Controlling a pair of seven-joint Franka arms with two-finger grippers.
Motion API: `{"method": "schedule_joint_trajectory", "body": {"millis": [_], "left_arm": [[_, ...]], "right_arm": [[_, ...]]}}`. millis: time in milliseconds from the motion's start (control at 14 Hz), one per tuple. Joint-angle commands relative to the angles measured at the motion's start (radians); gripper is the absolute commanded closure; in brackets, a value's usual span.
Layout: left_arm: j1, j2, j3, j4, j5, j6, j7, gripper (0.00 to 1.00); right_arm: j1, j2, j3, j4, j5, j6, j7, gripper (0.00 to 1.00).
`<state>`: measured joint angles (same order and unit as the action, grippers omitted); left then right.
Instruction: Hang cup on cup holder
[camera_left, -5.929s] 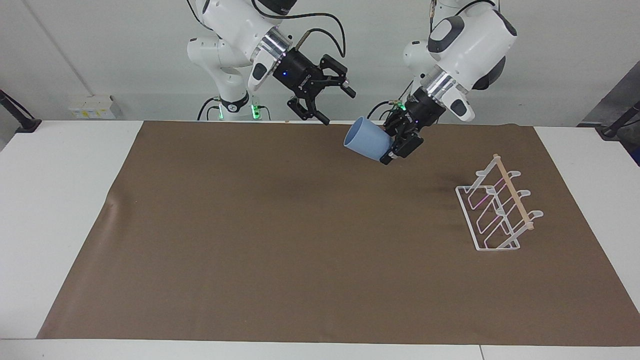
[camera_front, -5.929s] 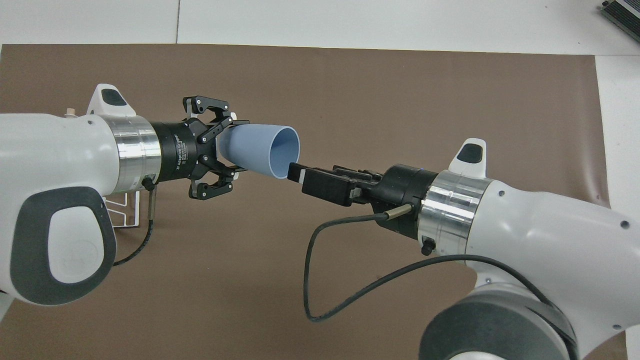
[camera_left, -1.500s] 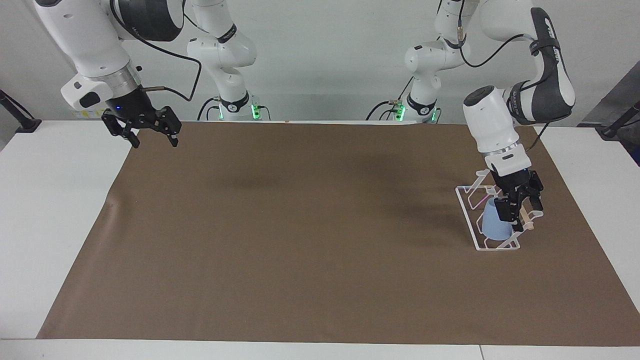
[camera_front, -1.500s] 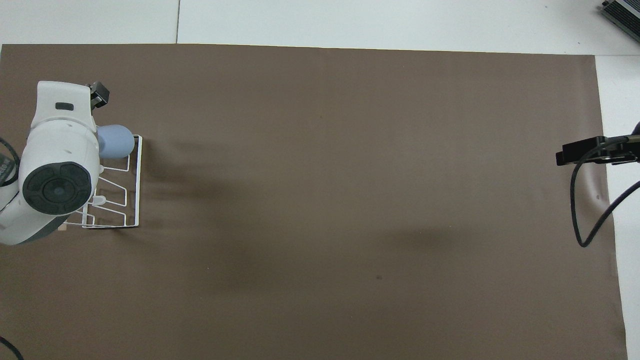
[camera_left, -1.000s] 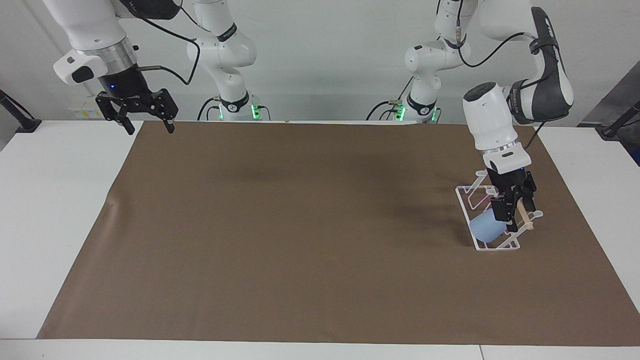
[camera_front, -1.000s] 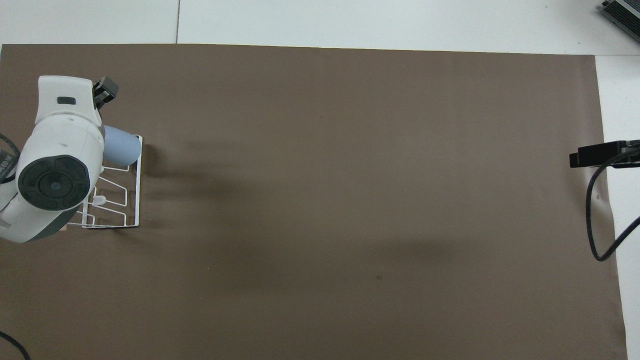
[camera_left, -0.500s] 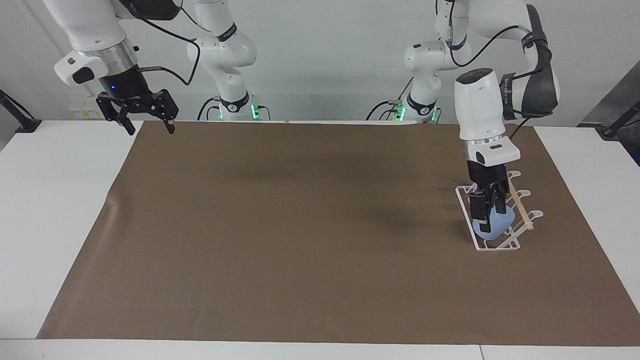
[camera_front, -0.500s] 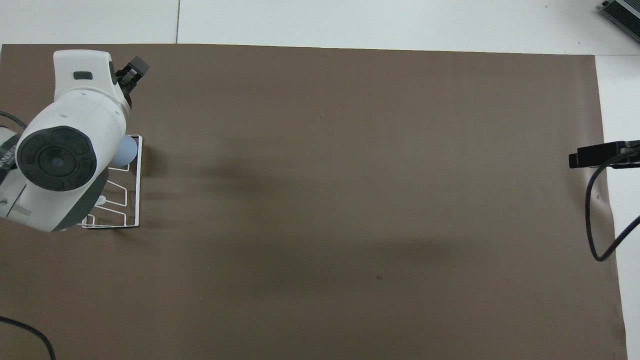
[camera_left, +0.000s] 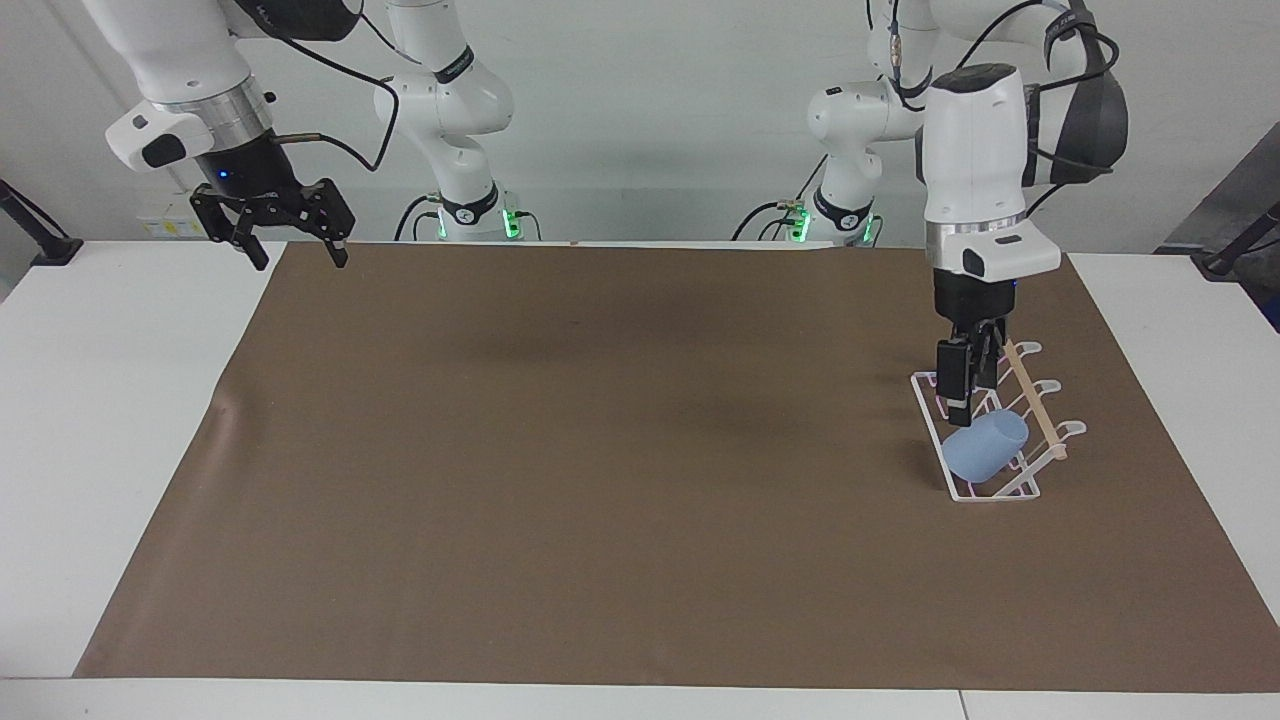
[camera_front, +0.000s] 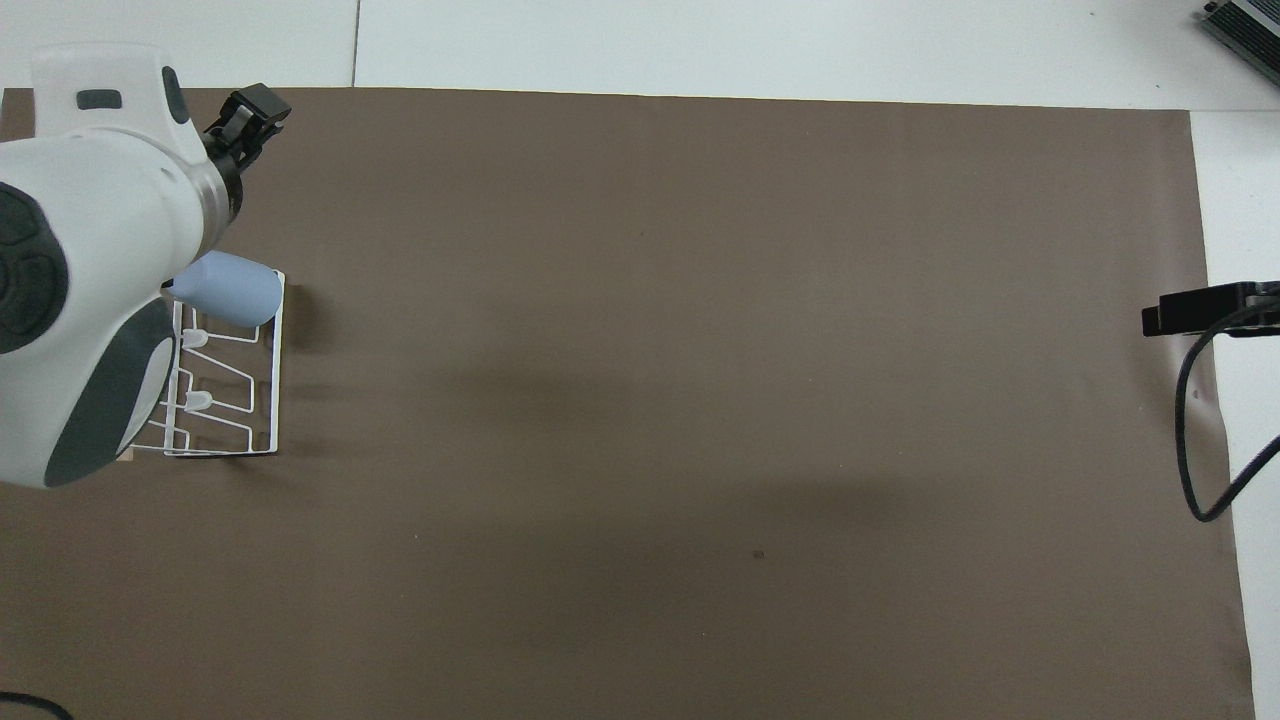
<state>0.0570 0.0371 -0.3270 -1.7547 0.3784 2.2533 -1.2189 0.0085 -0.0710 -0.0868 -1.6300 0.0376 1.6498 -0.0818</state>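
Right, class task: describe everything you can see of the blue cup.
The cup is small, light blue, plain and matte, seemingly plastic, with no handle. It lies tilted on the white wire rack, at the rack's end farthest from the robots, its wider open mouth toward the table's middle. Only the rack touches it; the open left gripper is above, apart from it.

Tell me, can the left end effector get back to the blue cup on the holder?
Probably yes: the left end effector hangs open just above the cup on the cup holder, nothing between them.
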Motion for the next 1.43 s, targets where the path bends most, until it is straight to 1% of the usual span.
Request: {"method": "schedule_joint_trajectory", "body": {"millis": [0,214,286,429,571,714,857,1071,1214,1286,1357], "left_arm": [[0.001,-0.042,0.005,0.059,-0.120,-0.151,0.186,0.00],[0.012,-0.060,0.026,0.073,-0.200,-0.240,0.367,0.00],[0.042,-0.065,0.023,0.072,-0.232,-0.274,0.454,0.00],[0.072,-0.075,0.026,0.072,-0.274,-0.340,0.626,0.00],[0.124,-0.080,0.026,0.072,-0.309,-0.383,0.775,0.00],[0.173,-0.082,0.026,0.072,-0.322,-0.447,0.960,0.00],[0.198,-0.094,0.026,0.073,-0.320,-0.529,1.154,0.00],[0.198,-0.092,0.020,0.104,-0.308,-0.633,1.219,0.00],[0.196,-0.073,0.016,0.182,-0.318,-0.736,1.239,0.00],[0.193,-0.057,0.014,0.219,-0.322,-0.761,1.239,0.00],[0.192,-0.056,0.013,0.221,-0.329,-0.750,1.239,0.00]], "right_arm": [[-0.002,-0.019,-0.001,-0.022,-0.001,0.007,0.013,0.00],[-0.002,-0.019,-0.001,-0.022,-0.001,0.007,0.013,0.00],[-0.002,-0.019,-0.001,-0.022,-0.001,0.007,0.013,0.00],[-0.002,-0.019,0.001,-0.022,-0.001,0.007,0.013,0.00],[-0.002,-0.019,-0.001,-0.022,-0.001,0.007,0.013,0.00],[-0.002,-0.019,-0.001,-0.022,-0.001,0.007,0.013,0.00],[-0.002,-0.019,-0.001,-0.022,-0.001,0.007,0.013,0.00],[-0.002,-0.019,-0.001,-0.022,-0.001,0.007,0.013,0.00],[-0.002,-0.019,-0.001,-0.022,-0.001,0.007,0.013,0.00],[-0.002,-0.019,0.001,-0.022,-0.001,0.007,0.013,0.00],[-0.002,-0.019,-0.001,-0.022,-0.001,0.007,0.013,0.00]]}}
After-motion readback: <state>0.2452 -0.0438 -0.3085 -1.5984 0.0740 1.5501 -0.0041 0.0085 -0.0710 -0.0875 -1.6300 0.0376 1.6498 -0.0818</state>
